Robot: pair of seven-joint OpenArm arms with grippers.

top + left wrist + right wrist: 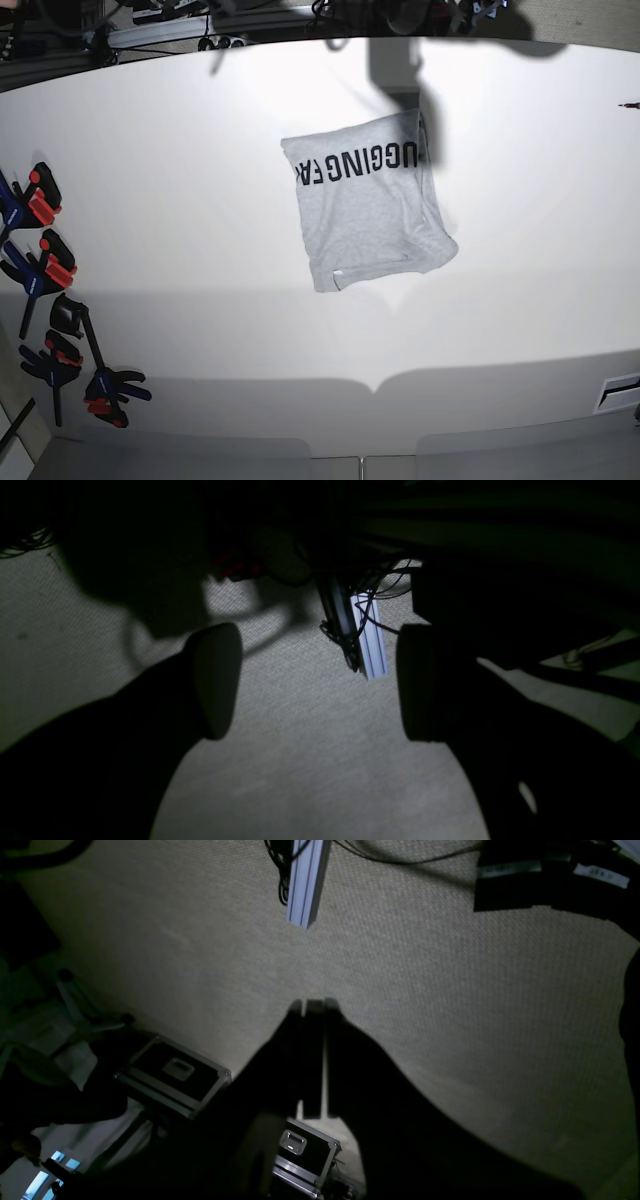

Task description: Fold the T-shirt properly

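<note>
Base view shows the T-shirt [367,203] lying alone on the white worktop [180,200], a little past the middle toward the far edge, and neither arm is over it. I judge both arms are parked off the cloth, because each wrist camera looks down at beige carpet [310,750] rather than at the worktop.

On the left wrist view, the left claw [320,680] hangs with its 2 dark pads well apart and nothing between them, so it is open and empty. On the right wrist view, the right claw [314,1007] has its fingers pressed together with only a thin slit between them, holding nothing. A pale metal rail [306,882] and some loose cables hang beyond it, and 2 black cases [172,1072] sit on the floor below.

As for the shirt, it is a compact, roughly square packet of light grey cloth, slightly turned on the worktop. Black block lettering runs across its far part. Its near right corner bulges out rounded, and a small fold of edge shows at the near left corner. I judge the fold is essentially done, if a bit untidy at that corner.

Several red, blue and black clamps [45,270] lie along the worktop's left edge, well apart from the shirt.
</note>
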